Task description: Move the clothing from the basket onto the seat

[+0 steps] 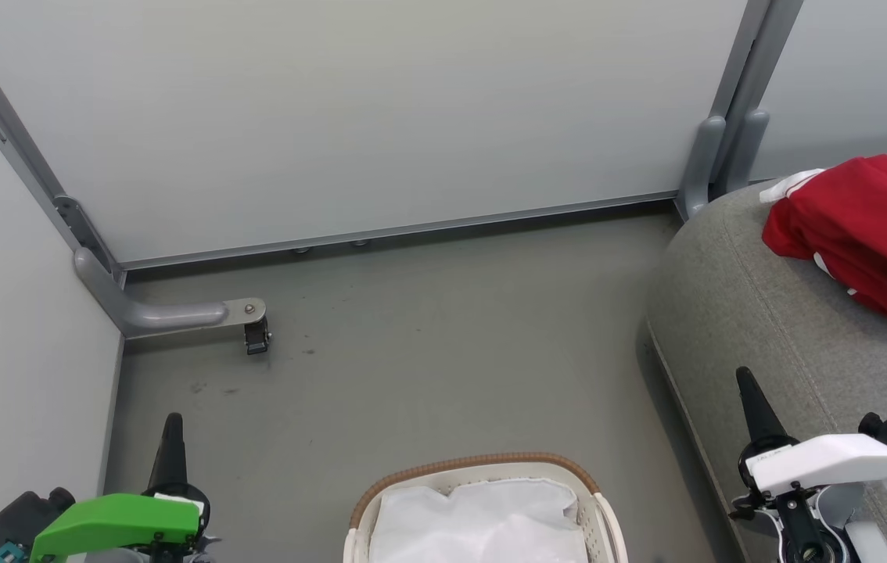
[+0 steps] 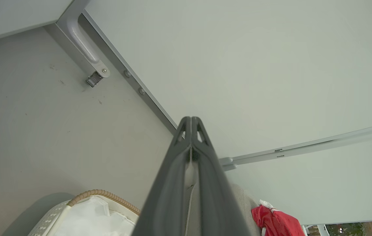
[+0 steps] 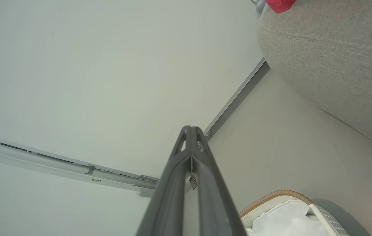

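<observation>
Red clothing (image 1: 870, 231) with white trim lies bunched on the grey seat (image 1: 772, 313) at the right; it also peeks in as the clothing (image 2: 276, 223) and clothing (image 3: 279, 5). The white basket (image 1: 483, 469) with a brown woven rim stands at the bottom centre, showing its white liner (image 1: 483, 520); the basket (image 2: 84, 200) and basket (image 3: 281, 196) appear in both wrist views. My left gripper (image 1: 172, 426) is shut and empty at the lower left, left of the basket. My right gripper (image 1: 746, 383) is shut and empty over the seat's front edge. Both pairs of fingers (image 2: 191, 123) (image 3: 190, 131) are pressed together.
Pale partition panels (image 1: 350, 117) wall in the back and left. A grey support foot with a caster (image 1: 256, 336) juts onto the grey floor (image 1: 443, 352) at the left. Another panel post (image 1: 713, 164) stands by the seat's back corner.
</observation>
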